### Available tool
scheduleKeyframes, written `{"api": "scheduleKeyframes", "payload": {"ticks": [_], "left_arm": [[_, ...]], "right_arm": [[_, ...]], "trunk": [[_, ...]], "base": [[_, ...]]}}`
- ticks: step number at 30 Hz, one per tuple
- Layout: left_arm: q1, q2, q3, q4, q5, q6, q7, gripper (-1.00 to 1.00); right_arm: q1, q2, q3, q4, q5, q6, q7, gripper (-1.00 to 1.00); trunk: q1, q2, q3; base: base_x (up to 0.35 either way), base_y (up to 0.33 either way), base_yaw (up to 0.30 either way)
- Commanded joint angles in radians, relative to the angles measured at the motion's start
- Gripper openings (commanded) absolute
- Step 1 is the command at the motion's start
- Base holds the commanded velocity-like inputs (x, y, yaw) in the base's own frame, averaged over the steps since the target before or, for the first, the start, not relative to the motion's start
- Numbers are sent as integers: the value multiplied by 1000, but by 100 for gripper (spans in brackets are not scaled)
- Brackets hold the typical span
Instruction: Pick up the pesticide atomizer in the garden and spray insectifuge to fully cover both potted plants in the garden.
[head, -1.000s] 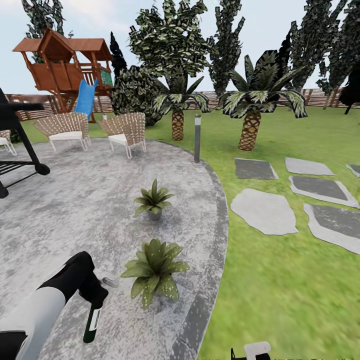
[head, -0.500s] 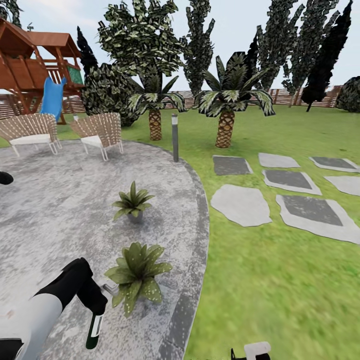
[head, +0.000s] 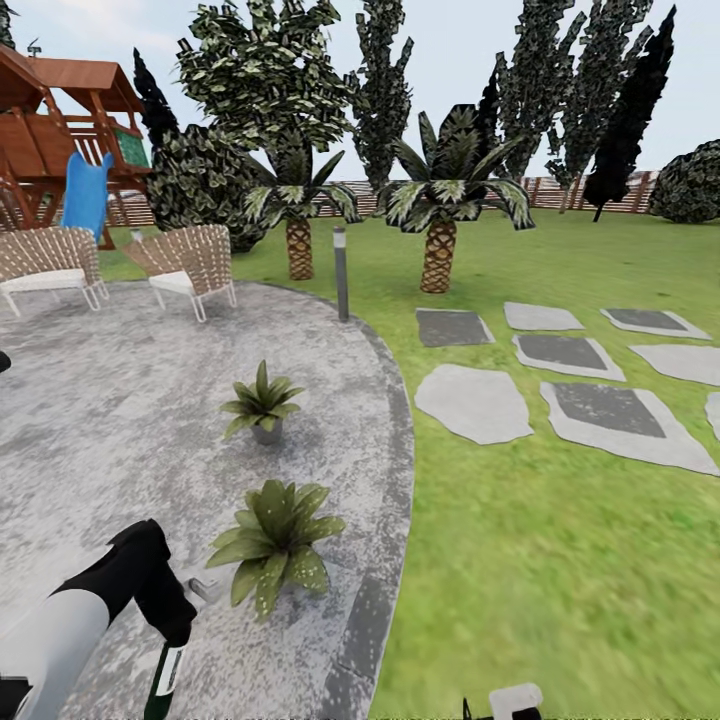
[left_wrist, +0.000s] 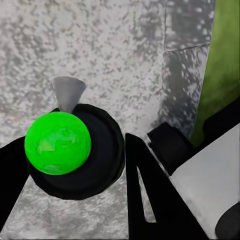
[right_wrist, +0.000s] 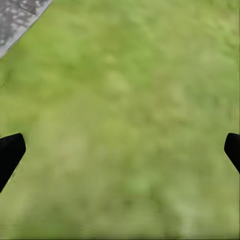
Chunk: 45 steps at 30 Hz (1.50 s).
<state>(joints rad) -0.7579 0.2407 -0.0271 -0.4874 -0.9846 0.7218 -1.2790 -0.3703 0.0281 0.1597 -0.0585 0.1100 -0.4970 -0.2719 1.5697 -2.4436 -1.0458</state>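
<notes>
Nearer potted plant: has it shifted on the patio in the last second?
No. The nearer potted plant keeps its spot beside the patio's dark edge and below the farther plant; the camera panned.

I see two woven wicker chairs with white cushions (head: 190, 268) at the far patio edge, beside a brown wooden playhouse with a blue slide (head: 85, 192). A slim grey bollard lamp (head: 341, 272) stands just beside the paving's rim. Two thick-trunked palms (head: 438, 235) rise beyond it, and flat grey stepping stones (head: 474, 402) lie close together on my right.
</notes>
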Motion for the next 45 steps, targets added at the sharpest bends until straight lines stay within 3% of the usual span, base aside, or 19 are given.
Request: {"api": "scheduleKeyframes", "payload": {"ticks": [1,10,18,33,38,39,42,45], "left_arm": [[0,0,-3,-3,-18,18,-6,-100],[0,-3,9,-4,-33,37,-14,-100],[0,-1,-2,-7,-31,30,-16,-100],[-1,-3,-2,-8,-29,31,-17,-100],[-14,-4,-3,-17,-37,24,-119,-100],[-15,-7,-3,-18,-42,24,-137,-100],[-19,-47,-23,-21,-128,32,-158,-100],[-20,-66,-26,-21,-158,36,-161,-100]], "right_arm": [[-1,0,3,2,11,0,-10,100],[-1,1,3,-1,9,0,-13,100],[-1,1,3,-1,8,0,-13,100],[-1,1,3,-1,8,0,-13,100],[-1,1,3,0,8,0,-13,100],[-1,1,3,0,8,0,-13,100],[-1,1,3,-1,8,0,-13,100],[-1,1,3,-1,8,0,-13,100]], "trunk": [[0,0,-1],[0,0,-1],[0,0,-1],[0,0,-1],[0,0,-1],[0,0,-1],[0,0,-1],[0,0,-1]], "base": [[-37,290,0],[132,289,-5],[31,43,-219],[-103,209,-80],[11,40,-85],[1,4,-10],[0,1,-2],[0,0,0]]}}
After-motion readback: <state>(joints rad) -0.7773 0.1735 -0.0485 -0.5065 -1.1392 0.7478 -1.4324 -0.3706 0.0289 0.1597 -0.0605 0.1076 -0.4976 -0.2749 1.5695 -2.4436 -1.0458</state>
